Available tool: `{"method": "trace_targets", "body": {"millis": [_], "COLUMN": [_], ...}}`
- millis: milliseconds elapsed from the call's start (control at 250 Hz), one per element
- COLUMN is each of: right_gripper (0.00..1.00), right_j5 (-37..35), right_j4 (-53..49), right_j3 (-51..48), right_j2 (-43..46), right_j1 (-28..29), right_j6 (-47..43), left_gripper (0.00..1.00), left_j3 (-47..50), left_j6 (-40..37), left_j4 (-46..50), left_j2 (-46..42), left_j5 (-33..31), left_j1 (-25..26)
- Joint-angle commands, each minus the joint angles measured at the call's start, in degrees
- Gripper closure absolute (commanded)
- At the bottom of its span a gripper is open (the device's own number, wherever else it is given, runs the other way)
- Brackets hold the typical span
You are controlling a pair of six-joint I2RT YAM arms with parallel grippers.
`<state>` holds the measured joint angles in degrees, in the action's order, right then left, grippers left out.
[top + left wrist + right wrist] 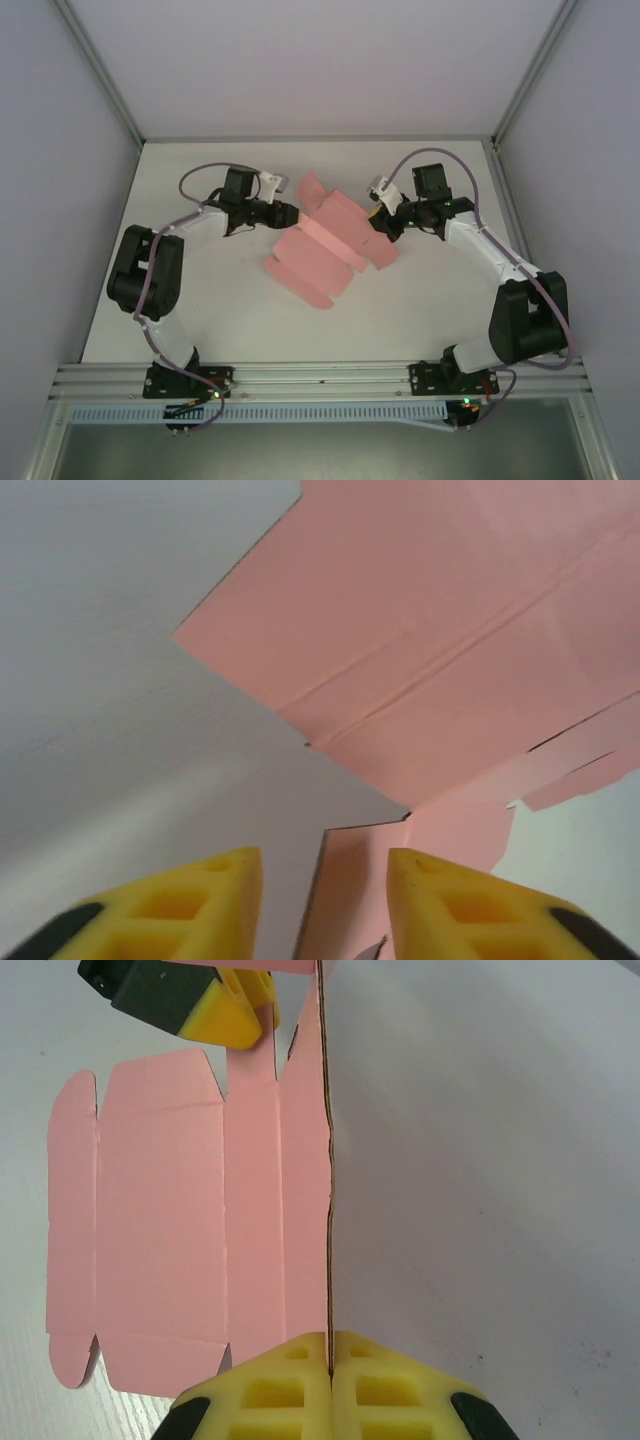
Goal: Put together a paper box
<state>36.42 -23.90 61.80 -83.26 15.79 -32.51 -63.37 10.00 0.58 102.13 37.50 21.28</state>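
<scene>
The white table [420, 310] bears the unfolded pink paper box [300, 265], one panel raised.

The paper box [160, 1230] is thin matt pink card; the table [480, 1210] looks smooth, faintly sheeny white.

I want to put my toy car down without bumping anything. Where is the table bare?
Bare white table runs along the far side, behind the pink card sheet with flaps, and again in front, between that sheet and the metal rail. The middle is crowded: the left claw and right claw meet the sheet there.
</scene>
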Motion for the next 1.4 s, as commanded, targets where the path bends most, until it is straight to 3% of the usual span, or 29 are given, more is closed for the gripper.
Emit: {"method": "trace_targets", "body": {"millis": [0, 52, 315, 479, 747, 886, 1042, 1194, 1346, 1397], "right_gripper": [1.0, 1.0, 1.0, 1.0, 1.0, 1.0, 1.0, 1.0, 1.0, 1.0], "right_j5": [0.4, 0.0, -1.7, -3.2, -5.9, -6.4, -6.8, -7.3, -8.9, -9.6], "right_j4": [1.0, 0.9, -0.1, 0.2, 2.1, 2.0, 2.0, 1.7, 0.9, 0.2], "right_j3": [0.2, 0.4, 0.7, 0.2, 0.1, 0.1, -0.2, -0.5, -0.1, 0.7], "right_j2": [0.0, -0.1, 0.7, 1.3, 1.3, 1.2, 0.6, -0.2, -1.0, -1.2], "right_j1": [0.3, 0.4, 0.8, 1.8, 3.2, 3.9, 4.5, 4.8, 4.8, 4.8], "right_j6": [1.8, 2.2, 2.5, 3.2, 6.5, 6.7, 6.5, 5.3, 4.1, 3.8], "left_gripper": [0.84, 1.0, 1.0, 1.0, 1.0, 1.0, 1.0, 1.0, 1.0, 0.77], "left_j3": [-0.4, -0.7, -5.6, -11.6, -12.4, -14.6, -15.4, -13.5, -10.9, -9.8], "left_j6": [-2.0, -2.9, -10.3, -8.5, -3.5, -3.3, -1.6, 0.1, 2.2, 2.3], "left_j4": [-0.4, 0.9, 9.4, 15.4, 11.2, 11.5, 10.6, 6.6, 4.5, 4.1], "left_j2": [-2.3, -2.9, -5.7, -4.3, -1.7, 2.3, 4.7, 5.8, 4.1, 2.3], "left_j5": [0.6, -1.6, -29.1, -48.6, -59.5, -70.3, -70.1, -73.7, -70.9, -69.1], "left_j1": [1.6, 2.8, 15.5, 23.5, 32.2, 36.2, 37.4, 38.2, 37.8, 37.3]}}
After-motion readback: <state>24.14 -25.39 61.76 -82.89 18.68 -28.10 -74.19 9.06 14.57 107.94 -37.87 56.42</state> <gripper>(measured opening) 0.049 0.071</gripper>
